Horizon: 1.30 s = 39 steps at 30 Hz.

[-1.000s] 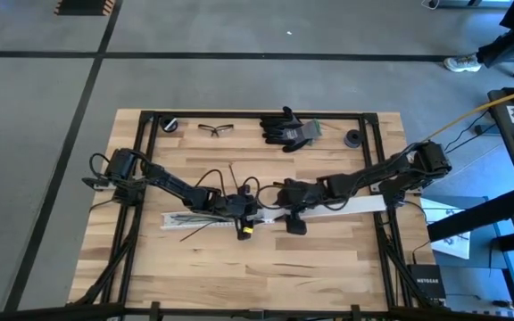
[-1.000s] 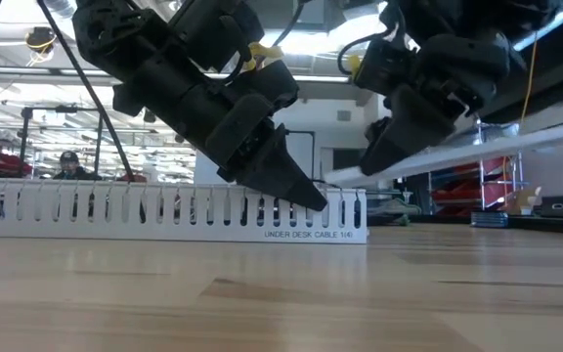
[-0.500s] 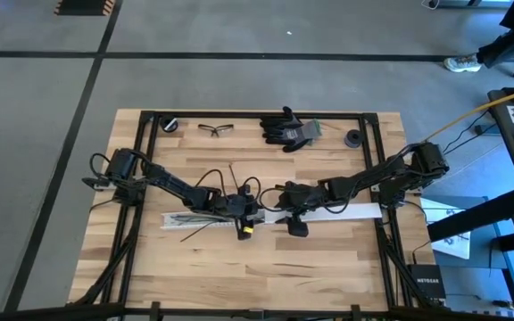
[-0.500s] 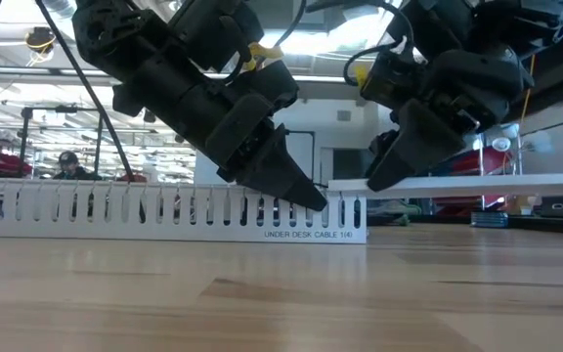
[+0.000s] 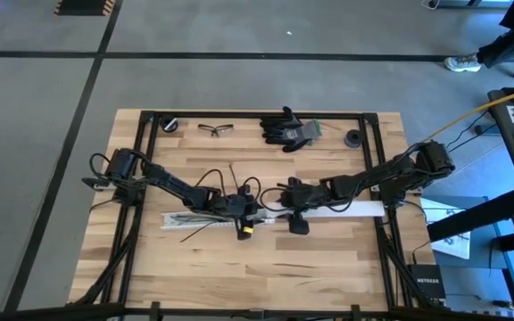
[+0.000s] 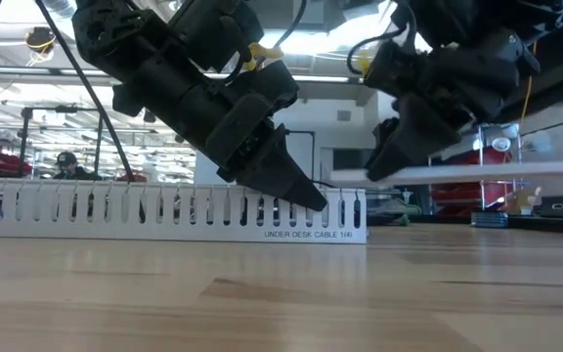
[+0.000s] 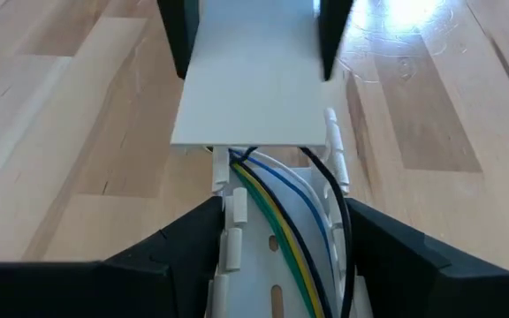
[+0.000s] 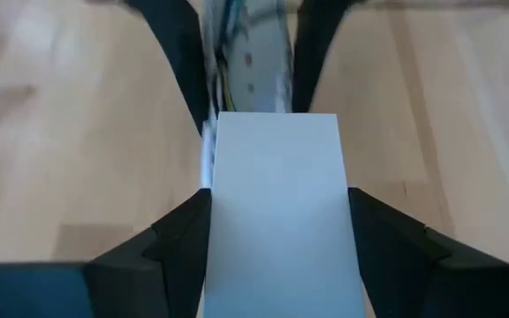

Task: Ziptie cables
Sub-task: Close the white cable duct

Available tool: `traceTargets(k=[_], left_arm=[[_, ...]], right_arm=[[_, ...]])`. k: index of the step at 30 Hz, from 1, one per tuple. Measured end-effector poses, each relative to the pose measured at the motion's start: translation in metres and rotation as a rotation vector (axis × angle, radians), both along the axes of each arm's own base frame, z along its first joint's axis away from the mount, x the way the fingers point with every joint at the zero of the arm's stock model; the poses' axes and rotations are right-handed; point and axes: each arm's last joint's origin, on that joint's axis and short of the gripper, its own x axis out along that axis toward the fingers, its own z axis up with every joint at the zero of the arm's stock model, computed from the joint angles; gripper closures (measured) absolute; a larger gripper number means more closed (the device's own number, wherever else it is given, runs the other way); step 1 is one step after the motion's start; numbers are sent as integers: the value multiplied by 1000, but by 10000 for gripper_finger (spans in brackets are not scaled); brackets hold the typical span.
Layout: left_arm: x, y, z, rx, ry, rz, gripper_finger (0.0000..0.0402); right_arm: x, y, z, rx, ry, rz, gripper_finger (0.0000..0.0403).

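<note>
Carefully, with the right gripper (image 8: 277,216) clamped on the flat white plastic cover strip (image 8: 278,203) at my 3 o'clock and the left gripper (image 7: 277,234) clamped astride the white slotted plastic rail (image 7: 272,265) cradling the thin coloured cables (image 7: 277,212), I keep the strip square over the rail.

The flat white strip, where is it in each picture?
High view: flat white strip right of centre, in the right gripper.
Low view: level at right, above the table.
Left wrist view: top centre, over the cables.
Right wrist view: centre.
Shared landmark: the white slotted rail.
</note>
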Motion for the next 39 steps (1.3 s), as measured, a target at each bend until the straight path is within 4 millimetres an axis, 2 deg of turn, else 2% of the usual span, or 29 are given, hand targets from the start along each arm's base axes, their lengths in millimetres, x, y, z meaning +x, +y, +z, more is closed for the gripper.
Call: traceTargets(k=[7, 16, 31, 39], left_arm=[[0, 0, 0, -1, -1, -3, 194], [0, -1, 0, -8, -5, -8, 194], [1, 1, 0, -17, -11, 19, 194], [0, 0, 0, -14, -6, 22, 194]], right_arm=[[6, 1, -11, 72, 15, 35, 189], [6, 3, -11, 150, 17, 68, 189], [15, 3, -22, 60, 12, 3, 189], [24, 4, -15, 6, 38, 41, 189]])
